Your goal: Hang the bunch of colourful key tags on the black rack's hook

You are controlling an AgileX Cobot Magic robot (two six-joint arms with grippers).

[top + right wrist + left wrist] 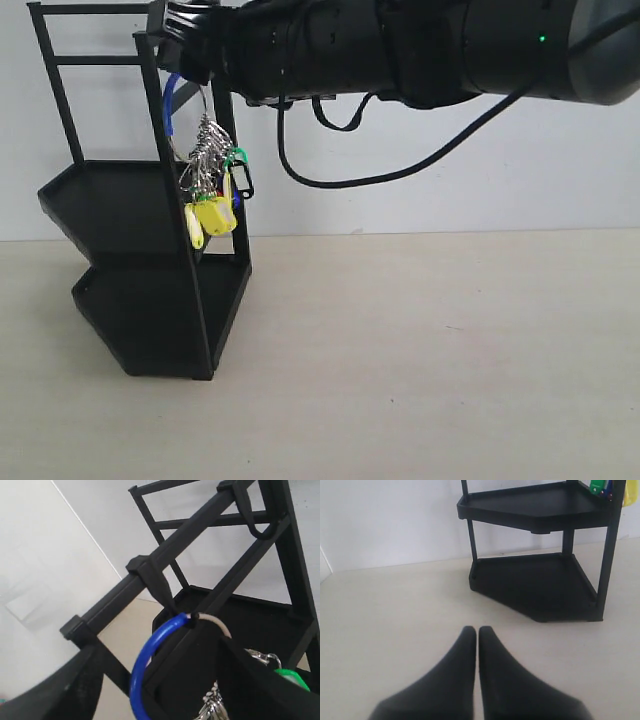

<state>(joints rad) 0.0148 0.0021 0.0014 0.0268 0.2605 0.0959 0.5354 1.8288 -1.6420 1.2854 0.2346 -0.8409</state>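
Right arm (pixel 420 45), black and bulky, fills the top of the exterior view, reaching across to the left. Right gripper (pixel 185 45) sits at the top rail of the black rack (pixel 150 260). Fingers not resolvable in this view. Colourful key tag bunch (pixel 212 185) hangs just under the gripper, against the rack's front upright, above the desk (pixel 420 360). Blue-sleeved loop (pixel 170 100) on top, silver rings below it, yellow tags lowest. Black cable (pixel 300 165) droops from the arm.

Left wrist view: left gripper (pixel 474 630) low over the bare desk, fingers (pixel 455 680) pressed together, nothing between them. Rack stands beyond it, well apart. Green, blue and yellow tags show at the frame edge by the upper tray.

Right wrist view: right fingers (pixel 250 680) spread, one on either side of the loop; the blue arc is clear of the finger nearest it, and the loop's bare metal part runs behind the other. Hook (pixel 162 592) drops from a clamp on the rail; its lower end meets the top of the loop. Whether the loop is seated on it: cannot tell. Second hook (pixel 255 522) hangs further along the rail.
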